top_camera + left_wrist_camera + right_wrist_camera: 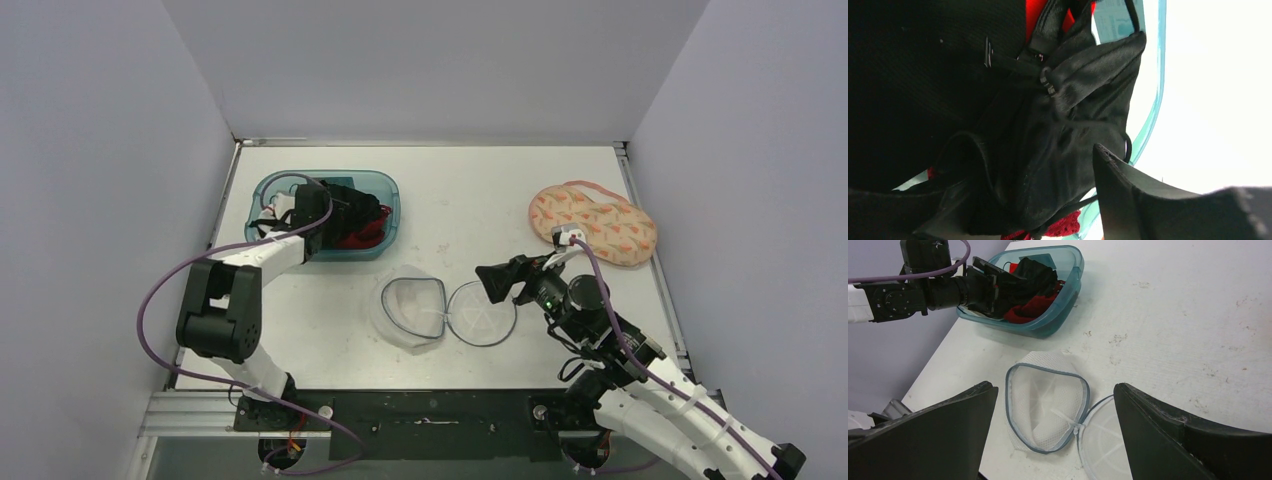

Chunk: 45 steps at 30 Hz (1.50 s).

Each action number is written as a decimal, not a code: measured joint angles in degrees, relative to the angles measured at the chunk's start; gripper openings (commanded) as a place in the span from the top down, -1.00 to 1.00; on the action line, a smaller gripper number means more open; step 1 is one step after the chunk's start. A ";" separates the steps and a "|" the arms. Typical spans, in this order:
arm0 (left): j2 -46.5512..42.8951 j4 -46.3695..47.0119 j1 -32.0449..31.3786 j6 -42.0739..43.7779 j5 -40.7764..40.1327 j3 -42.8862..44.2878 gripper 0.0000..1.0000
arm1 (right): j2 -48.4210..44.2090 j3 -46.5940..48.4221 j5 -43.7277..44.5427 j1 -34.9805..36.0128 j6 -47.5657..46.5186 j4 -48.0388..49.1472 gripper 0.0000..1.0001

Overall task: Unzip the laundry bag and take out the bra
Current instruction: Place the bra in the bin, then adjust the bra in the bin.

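right fingers (923, 440) wide open, empty, near the unzipped laundry bag (1043, 405); cannot tell whether left fingers (1148, 200) grip the bra (1068, 135) in the bin (393, 215) at the bench's (480, 190) far-left corner; a strap (1013, 64) could snag them.

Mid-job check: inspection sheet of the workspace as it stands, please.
Surface: white table, scuffed.
Job's things: mesh laundry bag unzipped, lid flipped aside; black garment with strap hardware in the teal bin, with a red garment.
Clutter: orange patterned padded piece, far right.
Grippers: left gripper in the bin at the black garment, jaws unclear; right gripper above the bag, jaws wide open, empty.
Cables: purple cables along both arms.
Surroundings: plain walls; nothing else seen.
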 measured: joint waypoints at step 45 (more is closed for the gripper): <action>-0.98 -4.90 6.56 30.56 11.04 6.10 1.00 | 6.03 -9.62 -5.38 0.39 -0.11 5.62 -0.84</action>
